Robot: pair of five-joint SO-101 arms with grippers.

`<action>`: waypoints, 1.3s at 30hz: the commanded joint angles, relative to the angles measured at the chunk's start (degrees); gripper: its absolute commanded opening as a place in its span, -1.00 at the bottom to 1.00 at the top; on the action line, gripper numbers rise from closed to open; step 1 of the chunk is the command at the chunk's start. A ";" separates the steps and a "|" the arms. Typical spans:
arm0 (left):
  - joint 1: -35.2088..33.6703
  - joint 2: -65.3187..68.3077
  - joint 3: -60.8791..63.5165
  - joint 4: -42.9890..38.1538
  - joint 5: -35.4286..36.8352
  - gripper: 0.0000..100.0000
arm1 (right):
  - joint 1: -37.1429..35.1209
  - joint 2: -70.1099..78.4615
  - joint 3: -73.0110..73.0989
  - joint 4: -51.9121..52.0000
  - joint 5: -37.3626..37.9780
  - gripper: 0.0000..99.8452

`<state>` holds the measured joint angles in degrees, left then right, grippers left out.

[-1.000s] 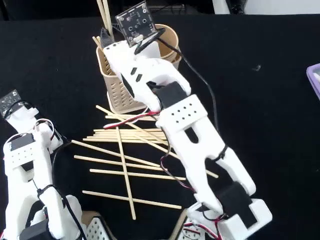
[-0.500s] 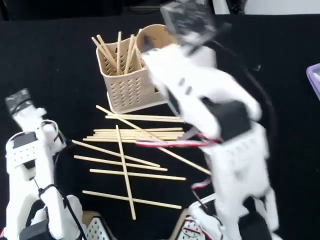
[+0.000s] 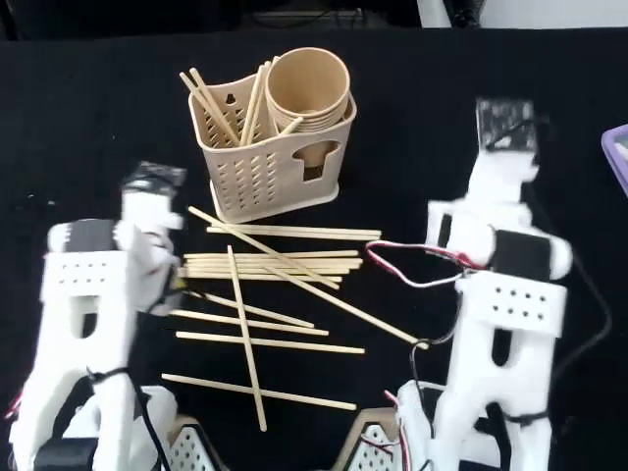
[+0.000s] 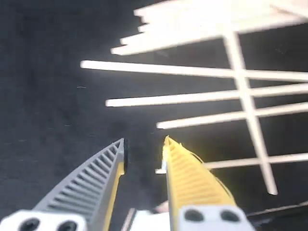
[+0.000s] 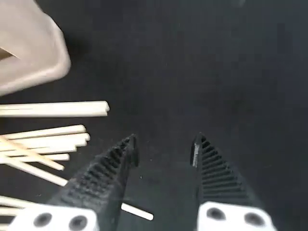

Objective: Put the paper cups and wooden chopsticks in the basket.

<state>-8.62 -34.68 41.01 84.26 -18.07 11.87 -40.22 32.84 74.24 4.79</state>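
Table (image 3: 422, 88): black cloth.
Left tool (image 4: 144, 149): spread, empty, above loose chopsticks (image 4: 192, 72).
Right tool (image 5: 163, 147): spread, empty, beside chopstick tips.
Basket (image 3: 265, 172): beyond both tools, holding paper cups (image 3: 307, 83) and chopsticks.

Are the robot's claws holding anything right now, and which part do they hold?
Nothing. The left gripper and right gripper are both open and empty; the loose chopsticks lie on the table.

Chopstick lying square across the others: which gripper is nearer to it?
Left. The left gripper is by the sticks' ends on its side, close to the crossing chopstick; the right gripper is beyond their opposite ends.
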 commanded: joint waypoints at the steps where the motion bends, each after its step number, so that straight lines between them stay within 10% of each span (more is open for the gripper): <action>1: 13.49 -1.05 -1.01 1.14 13.45 -0.63 | 2.55 -4.26 20.88 -17.93 -0.62 -0.63; 10: 23.25 -1.05 13.05 -21.27 42.90 -0.60 | 2.55 -4.44 33.19 -31.21 -0.62 -0.64; 25: 22.81 4.84 18.59 -37.01 47.56 -0.60 | -1.23 -4.35 33.71 -31.12 -0.18 -0.64; 39: 22.73 20.66 11.82 -33.23 49.41 -0.60 | -1.14 -4.44 34.86 -31.47 -0.09 -0.64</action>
<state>13.71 -15.25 53.67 50.68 31.43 11.60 -42.59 67.74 43.91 4.62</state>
